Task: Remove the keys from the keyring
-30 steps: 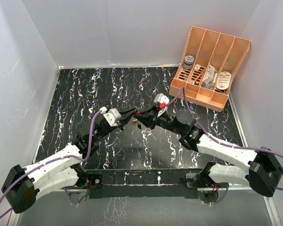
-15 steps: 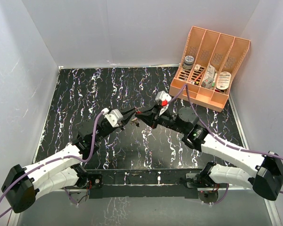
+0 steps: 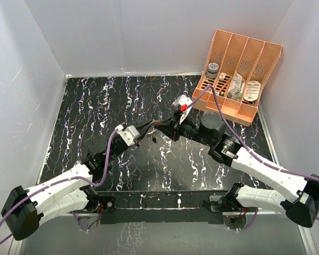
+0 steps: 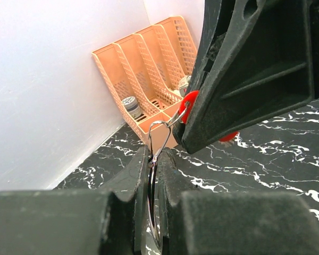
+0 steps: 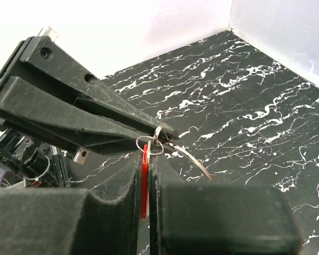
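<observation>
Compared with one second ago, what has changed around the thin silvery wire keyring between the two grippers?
The right gripper closed on the small flat red piece, and its wrist moved a little toward the back wall. The left gripper barely shifted and stays shut on the thin silvery wire keyring. The orange slotted plastic organiser did not move.

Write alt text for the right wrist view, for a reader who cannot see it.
Close-up: the right gripper, at the bottom, is shut on a flat red piece. The left gripper reaches in from the left and pinches the thin wire keyring just above it. Behind them are a black, white-veined table and white walls.
</observation>
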